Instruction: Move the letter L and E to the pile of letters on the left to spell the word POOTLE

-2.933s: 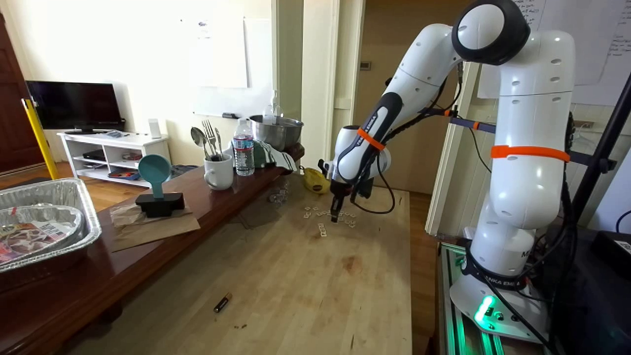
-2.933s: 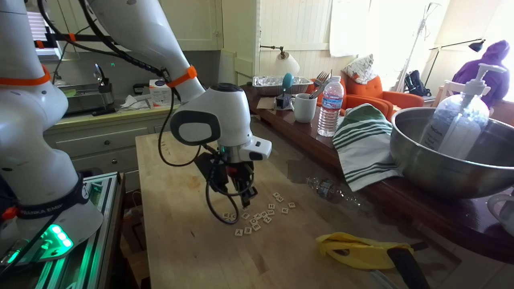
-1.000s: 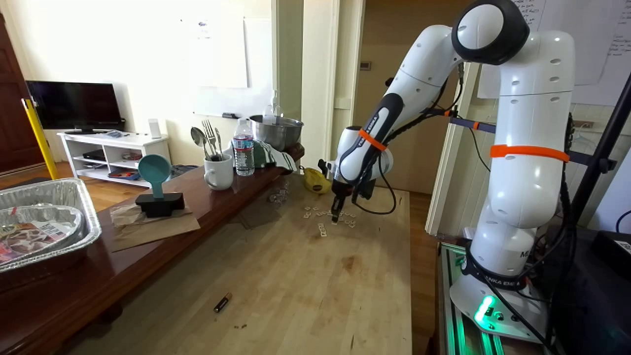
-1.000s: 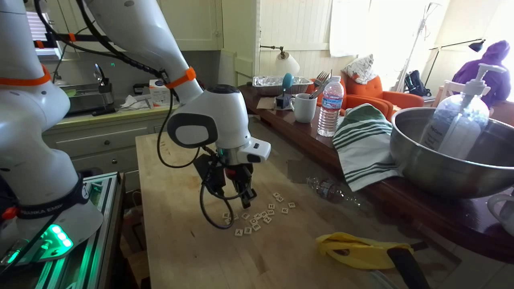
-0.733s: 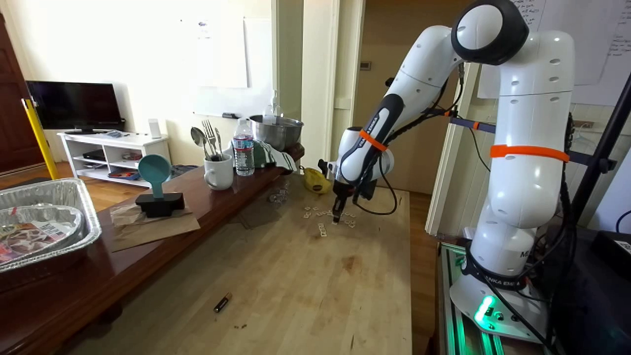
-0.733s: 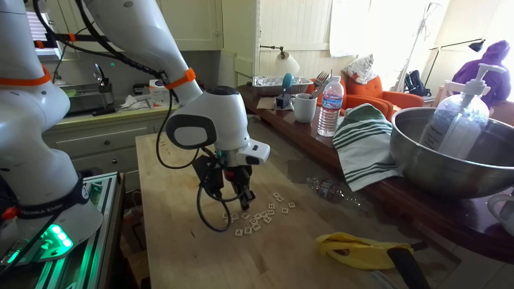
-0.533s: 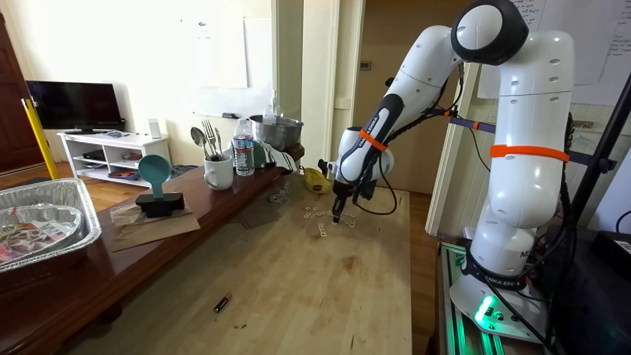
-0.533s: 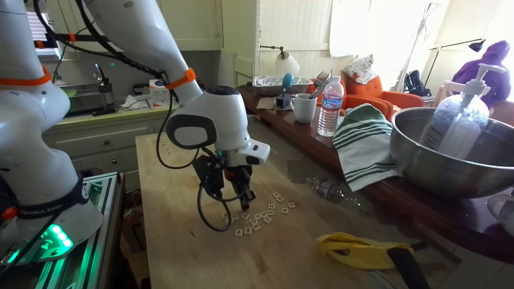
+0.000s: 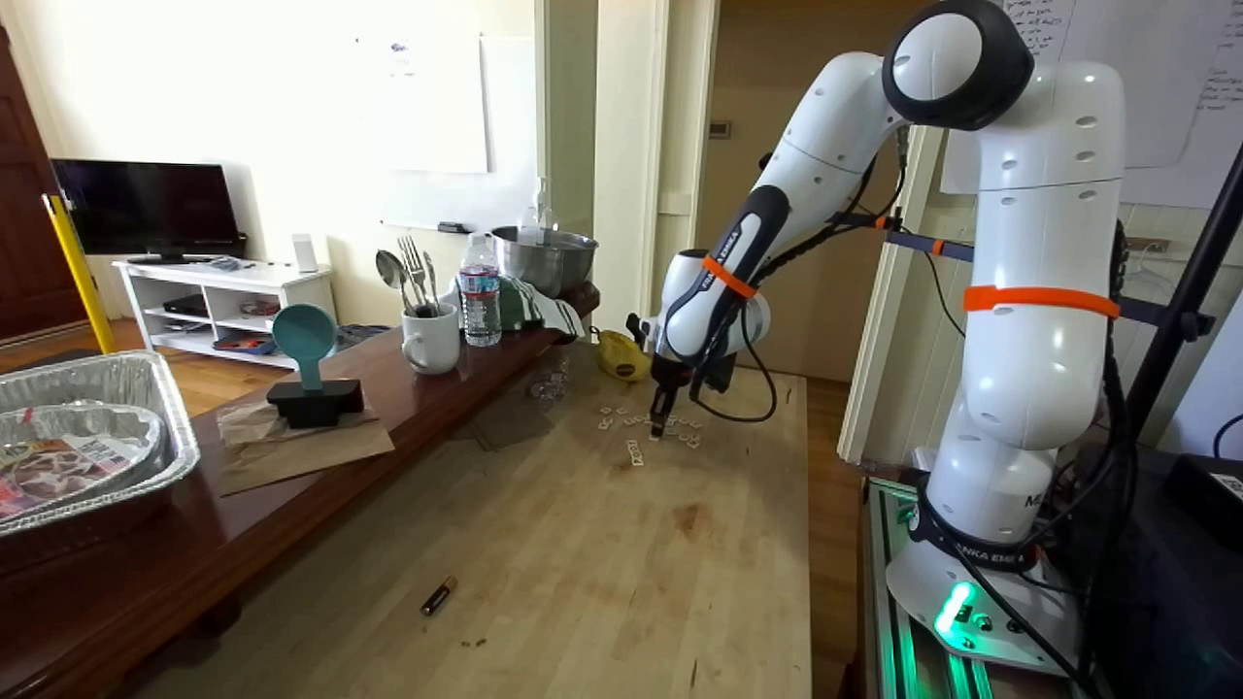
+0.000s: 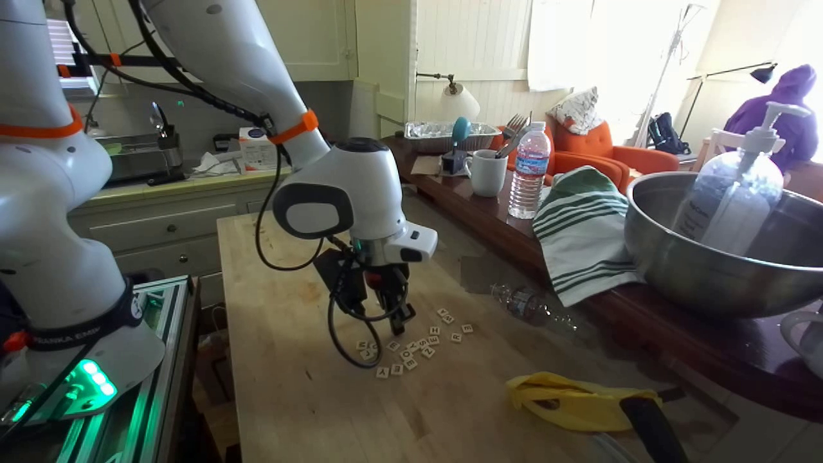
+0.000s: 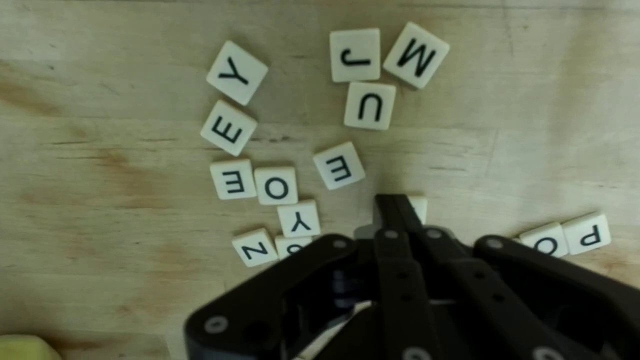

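White and glossy, the arm stood up from its base beside the counter, bent at a high elbow and sloped its forearm down towards a short row of tiles. The wrist hung near the row, and the fingers pointed almost straight down, leaning a little, low over the counter and pressed together. A half-hidden tile peeped out on the side of the fingers facing the row, its letter covered; whether they touched it could not be told. Farther from the row, near the fingers, an E tile lay face up, apart from the other loose tiles.
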`<state>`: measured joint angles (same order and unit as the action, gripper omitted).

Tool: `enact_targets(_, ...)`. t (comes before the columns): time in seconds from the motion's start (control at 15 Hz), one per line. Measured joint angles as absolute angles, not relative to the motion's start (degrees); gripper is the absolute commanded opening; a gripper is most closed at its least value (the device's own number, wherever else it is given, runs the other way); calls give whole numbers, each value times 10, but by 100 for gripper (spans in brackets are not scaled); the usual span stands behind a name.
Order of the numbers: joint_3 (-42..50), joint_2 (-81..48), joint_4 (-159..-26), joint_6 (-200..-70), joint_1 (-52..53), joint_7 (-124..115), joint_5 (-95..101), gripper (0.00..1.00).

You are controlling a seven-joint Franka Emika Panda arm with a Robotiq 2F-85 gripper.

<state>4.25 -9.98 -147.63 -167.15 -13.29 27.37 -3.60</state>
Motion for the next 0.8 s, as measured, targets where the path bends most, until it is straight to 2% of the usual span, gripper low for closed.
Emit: enact_targets(0.8,22,-116,-1453,-1672,-157,310,-37,0)
